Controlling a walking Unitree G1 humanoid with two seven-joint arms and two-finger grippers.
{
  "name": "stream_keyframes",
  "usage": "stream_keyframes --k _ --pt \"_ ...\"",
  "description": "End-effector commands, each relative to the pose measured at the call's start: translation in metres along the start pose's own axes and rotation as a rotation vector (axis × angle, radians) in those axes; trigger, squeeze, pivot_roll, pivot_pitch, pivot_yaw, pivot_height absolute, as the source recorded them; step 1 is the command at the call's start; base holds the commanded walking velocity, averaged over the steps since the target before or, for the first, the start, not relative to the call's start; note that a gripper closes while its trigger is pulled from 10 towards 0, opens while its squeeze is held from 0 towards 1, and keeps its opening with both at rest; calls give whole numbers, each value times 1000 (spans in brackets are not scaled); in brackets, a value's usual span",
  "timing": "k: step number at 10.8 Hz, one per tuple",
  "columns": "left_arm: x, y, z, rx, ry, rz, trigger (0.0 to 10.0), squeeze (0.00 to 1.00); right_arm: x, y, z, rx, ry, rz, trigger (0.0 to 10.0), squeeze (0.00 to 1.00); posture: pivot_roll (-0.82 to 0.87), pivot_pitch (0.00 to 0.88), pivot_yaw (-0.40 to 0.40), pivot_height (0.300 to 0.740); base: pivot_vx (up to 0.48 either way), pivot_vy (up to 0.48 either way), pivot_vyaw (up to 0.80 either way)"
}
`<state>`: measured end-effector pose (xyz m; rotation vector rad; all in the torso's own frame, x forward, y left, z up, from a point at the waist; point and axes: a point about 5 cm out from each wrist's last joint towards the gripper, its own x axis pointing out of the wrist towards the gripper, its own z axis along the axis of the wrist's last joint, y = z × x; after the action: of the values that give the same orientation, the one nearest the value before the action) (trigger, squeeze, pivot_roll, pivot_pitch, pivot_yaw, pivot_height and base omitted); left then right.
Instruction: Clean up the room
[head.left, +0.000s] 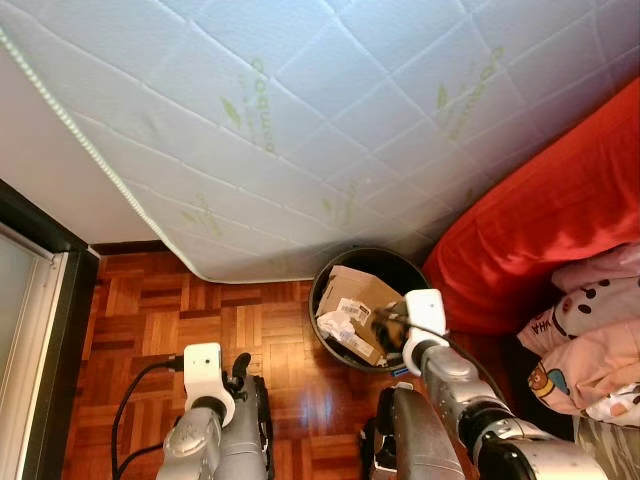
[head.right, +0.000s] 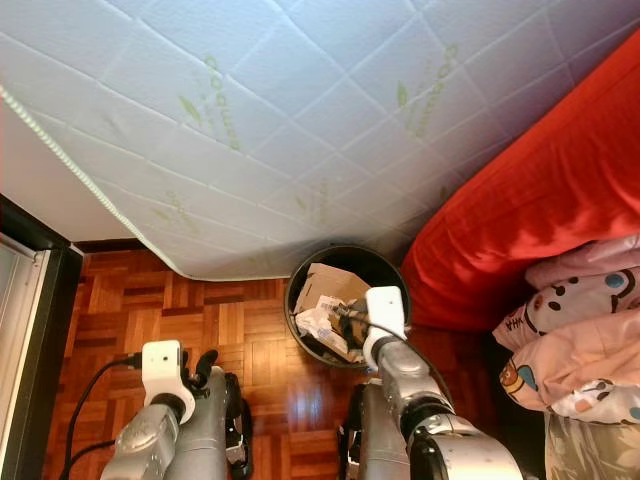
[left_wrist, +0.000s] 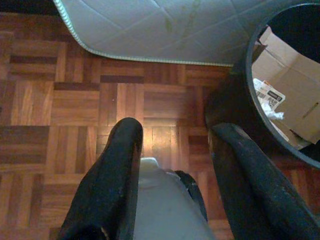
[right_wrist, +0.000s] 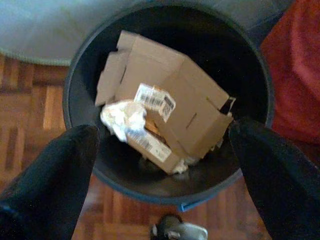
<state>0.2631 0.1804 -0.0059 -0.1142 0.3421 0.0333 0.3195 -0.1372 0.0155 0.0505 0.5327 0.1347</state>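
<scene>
A round black trash bin (head.left: 327, 270) stands on the parquet floor at the foot of a leaning mattress. Inside it lie a torn cardboard box (right_wrist: 165, 110) with a white label and crumpled paper (right_wrist: 122, 117). My right gripper (right_wrist: 162, 150) hovers open just above the bin's near rim, its fingers (right_wrist: 55, 170) spread wide with nothing between them. My left gripper (left_wrist: 172, 145) is held low over the floor to the left of the bin, open and empty. The bin's rim (left_wrist: 252, 100) appears at the edge of the left wrist view.
A white quilted mattress (head.left: 300, 110) leans overhead and behind the bin. A red sofa or cushion (head.left: 560, 220) is at the right, with pink patterned bedding (head.left: 590, 340) beside it. A dark door frame (head.left: 60, 300) stands at the left. Open parquet (head.left: 150, 310) lies between.
</scene>
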Motion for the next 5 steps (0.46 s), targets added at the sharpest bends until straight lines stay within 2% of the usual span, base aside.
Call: stream_keyframes --k 1,3,5 --pt "-5 4 -15 -10 66 13 10000 0 -5 -7 -17 26 40 -27 10000 0 83 305 -34 645 0 0 0" --pt "-4 6 -17 -5 89 17 10000 0 -8 -12 -27 36 58 -34 10000 0 74 278 -34 680 0 0 0" --pt "-5 15 -23 -20 126 61 10000 0 -16 -20 -48 11 106 -40 10000 0 60 241 -36 715 0 0 0"
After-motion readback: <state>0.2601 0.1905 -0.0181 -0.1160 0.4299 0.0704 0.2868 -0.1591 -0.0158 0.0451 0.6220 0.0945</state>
